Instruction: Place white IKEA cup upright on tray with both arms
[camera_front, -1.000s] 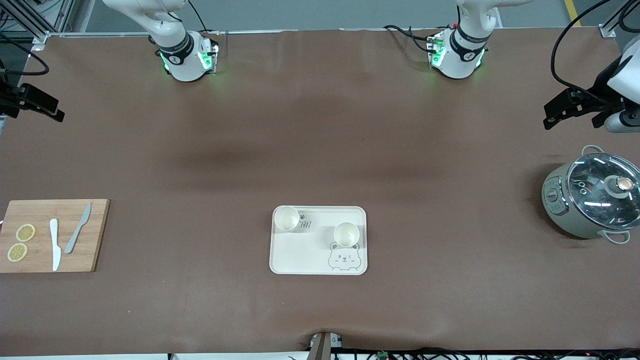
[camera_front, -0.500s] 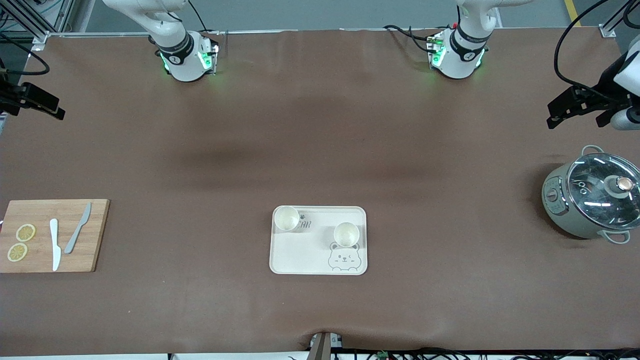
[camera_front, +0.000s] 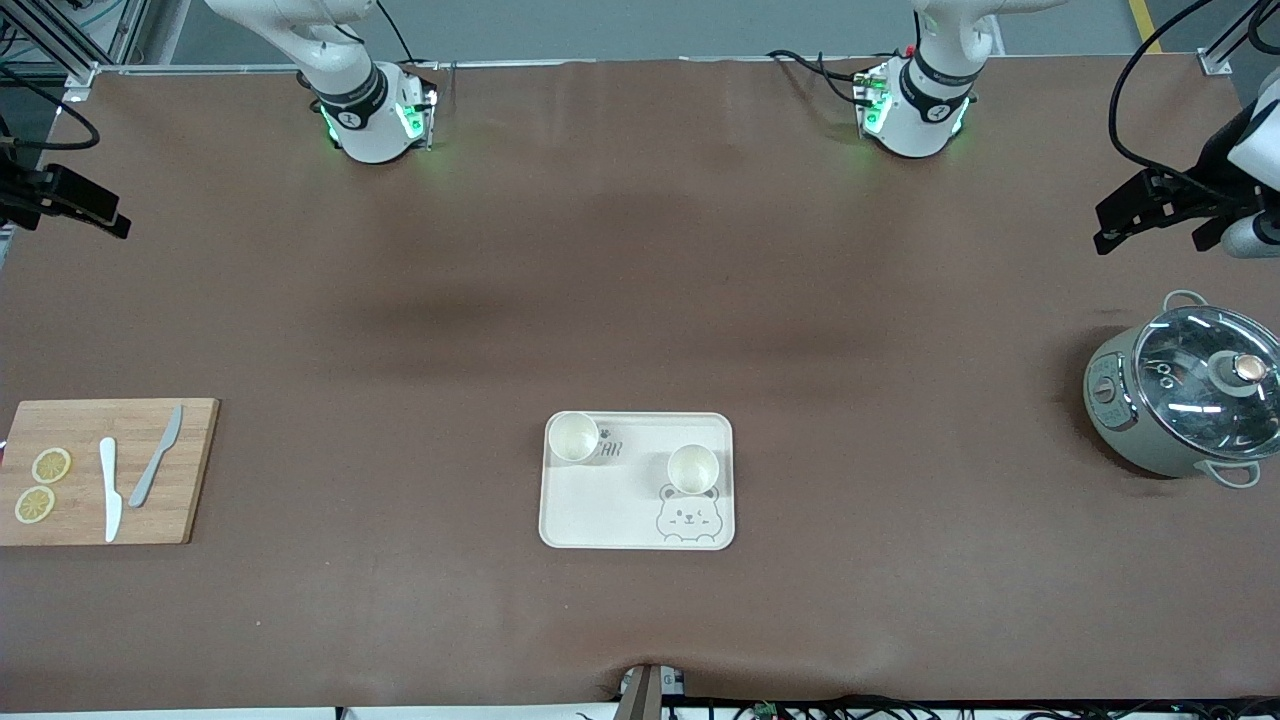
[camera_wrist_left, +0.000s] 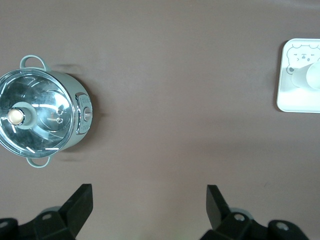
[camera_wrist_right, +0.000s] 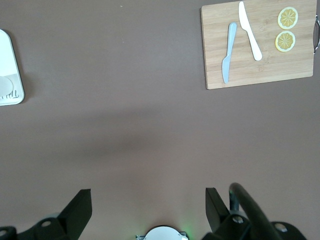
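The cream-white tray (camera_front: 590, 512) with the bear drawing lies in the middle of the table, near the front camera. Two white cups stand upright on it: one (camera_front: 573, 437) at the corner toward the right arm's end, the other (camera_front: 692, 468) just above the bear. My left gripper (camera_front: 1105, 230) hangs open and empty over the left arm's end of the table; its wrist view (camera_wrist_left: 149, 200) shows the tray's edge (camera_wrist_left: 300, 97). My right gripper (camera_front: 110, 222) hangs open and empty over the right arm's end; its wrist view (camera_wrist_right: 148, 200) shows the tray's edge (camera_wrist_right: 7, 65).
A grey-green pot with a glass lid (camera_front: 1185, 400) stands at the left arm's end, also seen in the left wrist view (camera_wrist_left: 42, 117). A wooden cutting board (camera_front: 190, 470) with two knives and two lemon slices lies at the right arm's end, also seen in the right wrist view (camera_wrist_right: 260, 70).
My left gripper has hardly moved. The right gripper, the cups and the tray have not visibly moved.
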